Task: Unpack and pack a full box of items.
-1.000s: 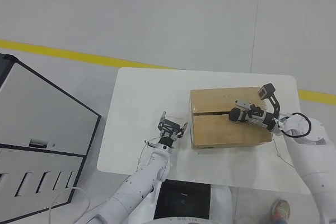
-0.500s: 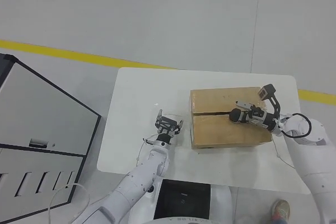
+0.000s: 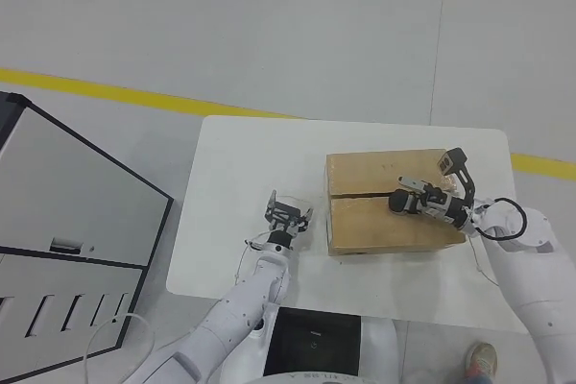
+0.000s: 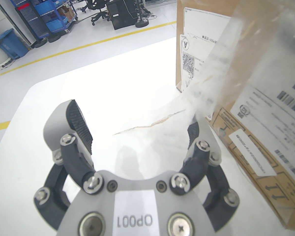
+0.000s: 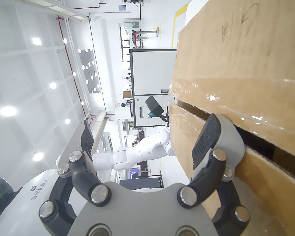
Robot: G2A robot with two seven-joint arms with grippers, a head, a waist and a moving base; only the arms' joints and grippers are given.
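Note:
A closed brown cardboard box (image 3: 389, 178) stands on the right half of the white table (image 3: 245, 154). Its two top flaps meet at a seam (image 3: 365, 195) that gapes slightly. My right gripper (image 3: 400, 198) lies low over that seam, open; in the right wrist view (image 5: 147, 133) one finger (image 5: 206, 136) rests on the box top (image 5: 236, 62) beside the dark gap. My left gripper (image 3: 288, 210) is open above the table, left of the box. A strip of clear tape (image 4: 238, 47) clings to one of its fingertips (image 4: 195, 130) and trails in front of the box's labelled side (image 4: 201, 50).
A grey cabinet (image 3: 67, 211) stands on the floor left of the table. A yellow floor line (image 3: 96, 88) runs behind. The table's left half lies bare around my left gripper, and the box sits close to the right edge.
My left gripper has drifted a little left, away from the box. My right gripper has crept slightly left along the seam.

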